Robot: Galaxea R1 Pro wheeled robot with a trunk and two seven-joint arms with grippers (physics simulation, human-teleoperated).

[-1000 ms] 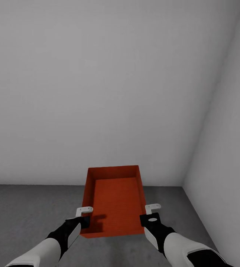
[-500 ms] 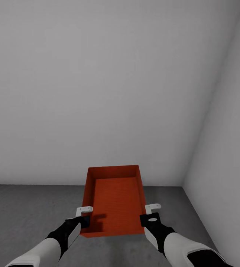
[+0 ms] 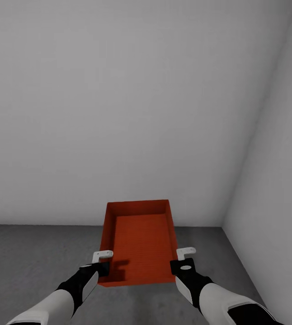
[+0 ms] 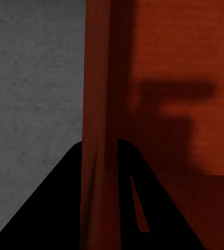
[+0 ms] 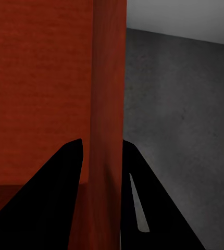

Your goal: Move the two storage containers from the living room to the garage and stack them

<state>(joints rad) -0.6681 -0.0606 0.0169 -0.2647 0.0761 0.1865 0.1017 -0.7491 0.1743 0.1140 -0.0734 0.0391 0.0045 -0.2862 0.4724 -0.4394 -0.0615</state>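
Faced pale grey walls (image 3: 132, 104) in garage corner, dark concrete floor (image 3: 33, 253) below. I held one red-orange storage container (image 3: 139, 241) level above floor, open side up. Left tool (image 3: 101, 262) clenched on its left wall, right tool (image 3: 182, 258) clenched on right wall, near my end.

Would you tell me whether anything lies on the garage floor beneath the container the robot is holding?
Nothing visible does. The storage container is held by the left gripper and right gripper on its side walls, and the concrete floor around it looks bare.
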